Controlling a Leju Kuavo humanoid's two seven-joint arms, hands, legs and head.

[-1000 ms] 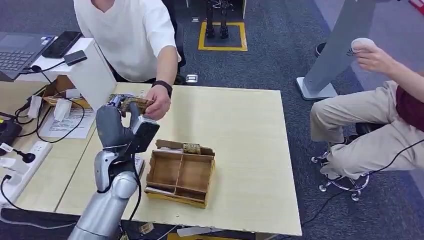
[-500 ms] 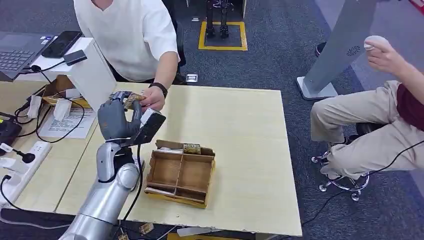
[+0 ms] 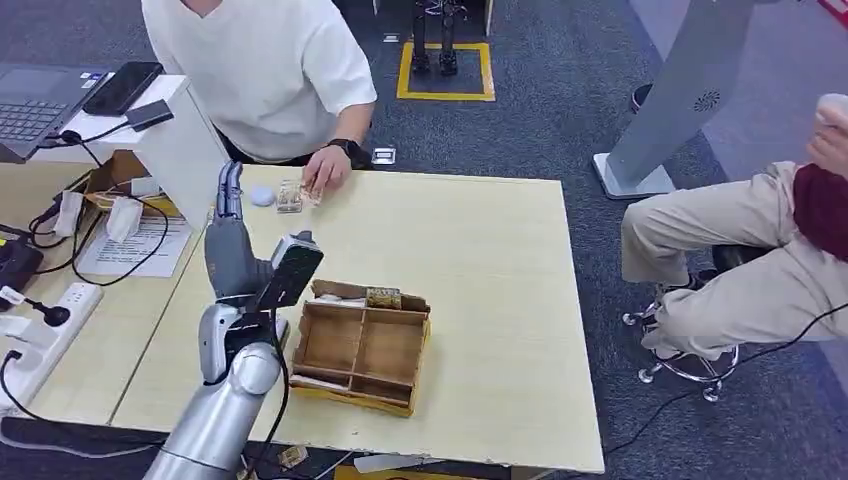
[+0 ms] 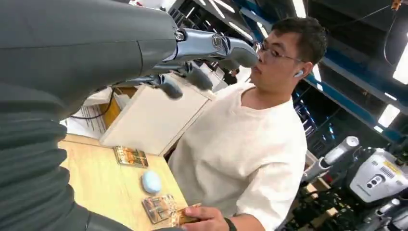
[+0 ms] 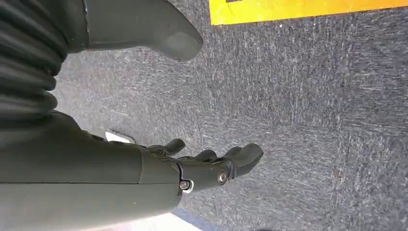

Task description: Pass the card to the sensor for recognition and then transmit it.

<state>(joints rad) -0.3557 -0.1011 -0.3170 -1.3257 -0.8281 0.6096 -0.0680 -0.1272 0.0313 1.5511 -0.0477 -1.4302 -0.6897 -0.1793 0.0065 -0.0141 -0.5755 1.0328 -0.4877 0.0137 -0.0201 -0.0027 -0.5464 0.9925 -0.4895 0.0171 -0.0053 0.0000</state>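
The small patterned gold-brown card (image 3: 309,193) is no longer with me: it lies at the far edge of the pale wooden surface (image 3: 480,260), under the fingertips of the person's hand (image 3: 328,166), that of the person in the white short-sleeved shirt (image 3: 265,70) seated across from me. In my left wrist view the card (image 4: 185,214) shows pinched at that hand, touching a clear-cased patterned card (image 4: 158,208) that lies flat beside it. Just next to that sits a small pale blue-white oval puck (image 3: 262,196), and a further gold patterned card (image 4: 130,156) lies nearer the white slanted box stand (image 3: 180,150). Any print on the cards is too small for me to read.

My left hand (image 3: 232,238) is raised above the surface, fingers straight and apart, holding nothing, well short of the card. My right hand (image 5: 202,166) hangs over the dark grey carpet (image 5: 312,110), fingers loosely spread and empty, near a yellow floor marking (image 5: 308,8).

Closer to me stands an open wooden compartment tray (image 3: 362,346) with a small gold card (image 3: 383,296) propped at its back wall. To my left are a laptop (image 3: 35,100), a black phone (image 3: 124,88), a white power strip (image 3: 40,330) and loose cables. A second person in beige trousers (image 3: 720,260) sits off to my right, near a grey floor stand (image 3: 675,95).
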